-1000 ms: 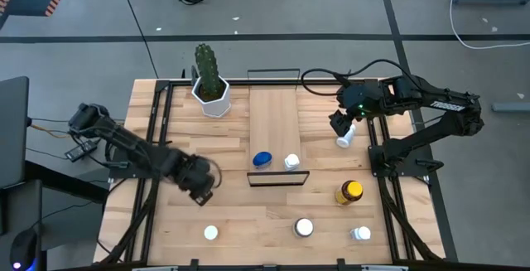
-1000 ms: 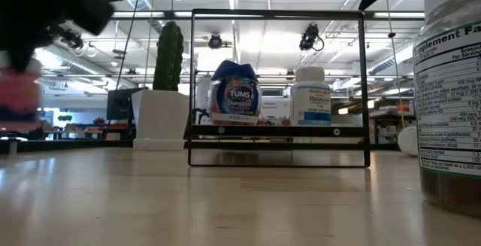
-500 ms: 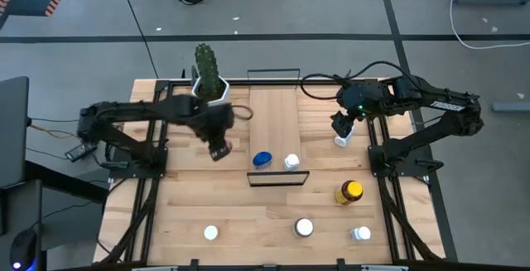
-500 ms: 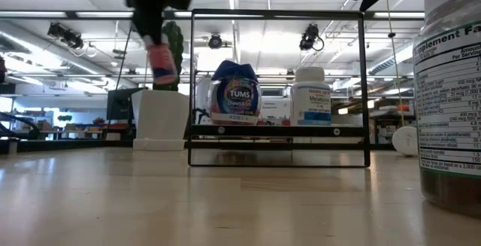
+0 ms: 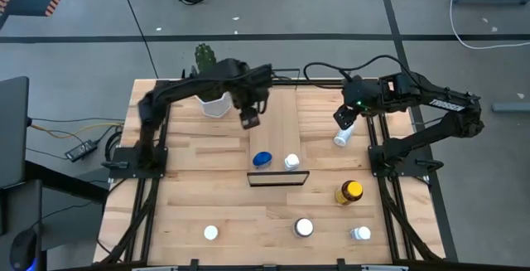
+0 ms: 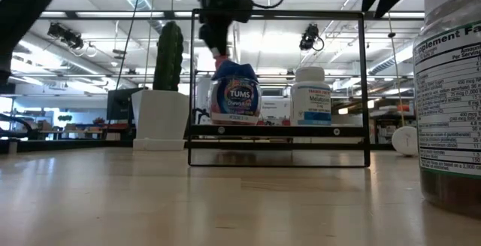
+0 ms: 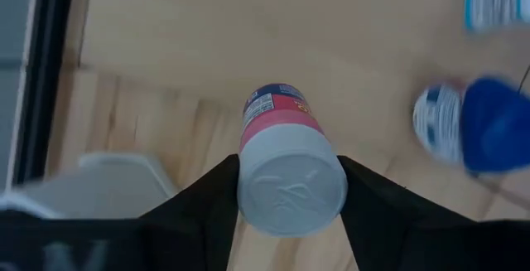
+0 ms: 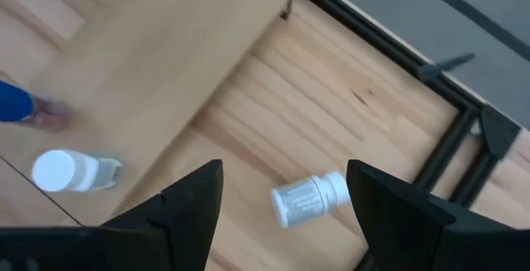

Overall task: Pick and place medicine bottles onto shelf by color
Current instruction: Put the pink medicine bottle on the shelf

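Note:
A pink medicine bottle point(image 7: 278, 119) with a white cap hangs in my left gripper point(image 5: 251, 119), which is shut on it above the far left part of the shelf point(image 5: 280, 113). The low view shows that bottle point(image 6: 220, 53) just above a blue-lidded bottle point(image 6: 238, 92). The blue-lidded bottle point(image 5: 262, 159) and a white-capped one point(image 5: 291, 162) stand on the shelf's near end. My right gripper point(image 5: 345, 115) hovers open above a white bottle point(image 8: 308, 198) that lies on its side on the table, right of the shelf. My left gripper pinches the pink bottle at its white cap point(image 7: 248, 192), one finger on each side. The fingers come from above and point down. The bottle hangs upright below them, clear of the shelf.
A white pot with a cactus point(image 5: 215, 97) stands just left of my left gripper. An amber bottle with a yellow cap point(image 5: 349, 191) stands right of the shelf's near end. Three white-capped bottles point(image 5: 304, 227) stand along the table's near edge. A black wire rail point(image 5: 278, 174) closes the shelf's near end.
My left gripper has swung from the table's near left, up and toward the far right, to a spot over the shelf beside the cactus pot. It has rolled about its wrist and carried the pink bottle along, clear of the table.

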Robot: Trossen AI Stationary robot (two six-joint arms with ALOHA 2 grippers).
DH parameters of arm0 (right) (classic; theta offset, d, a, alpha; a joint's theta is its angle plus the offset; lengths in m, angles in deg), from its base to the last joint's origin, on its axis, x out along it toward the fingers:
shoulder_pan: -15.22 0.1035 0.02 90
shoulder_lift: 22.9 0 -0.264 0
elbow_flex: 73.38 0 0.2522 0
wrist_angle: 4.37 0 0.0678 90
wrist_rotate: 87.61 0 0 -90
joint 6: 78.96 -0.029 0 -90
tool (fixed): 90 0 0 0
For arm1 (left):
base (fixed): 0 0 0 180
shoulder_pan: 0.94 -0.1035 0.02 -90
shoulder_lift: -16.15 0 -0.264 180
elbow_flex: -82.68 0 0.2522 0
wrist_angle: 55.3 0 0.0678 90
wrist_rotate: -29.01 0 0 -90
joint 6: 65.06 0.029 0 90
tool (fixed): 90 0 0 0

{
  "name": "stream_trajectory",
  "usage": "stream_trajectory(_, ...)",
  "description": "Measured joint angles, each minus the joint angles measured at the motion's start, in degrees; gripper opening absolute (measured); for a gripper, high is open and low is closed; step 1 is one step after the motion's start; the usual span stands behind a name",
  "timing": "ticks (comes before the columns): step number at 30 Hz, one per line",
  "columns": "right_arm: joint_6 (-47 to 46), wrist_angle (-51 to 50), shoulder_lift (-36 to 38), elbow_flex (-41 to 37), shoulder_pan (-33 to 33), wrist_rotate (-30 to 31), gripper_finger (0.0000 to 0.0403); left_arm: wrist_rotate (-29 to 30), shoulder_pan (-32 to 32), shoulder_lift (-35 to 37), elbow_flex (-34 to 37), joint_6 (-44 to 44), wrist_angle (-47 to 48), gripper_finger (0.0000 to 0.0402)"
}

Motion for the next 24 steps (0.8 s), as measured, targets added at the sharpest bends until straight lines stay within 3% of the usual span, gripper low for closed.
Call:
stream_trajectory(6,-1.19,-2.57,0.13,0.0,0.02,-1.05,0.0264,-0.55,0.96,-6.97,-7.36,-1.44,3.23,0.0189)
stream_trajectory(24,1.86,-2.61,0.15,0.0,0.07,-2.6,0.0264,-2.45,7.45,-11.35,-6.12,-5.65,0.63,0.0186)
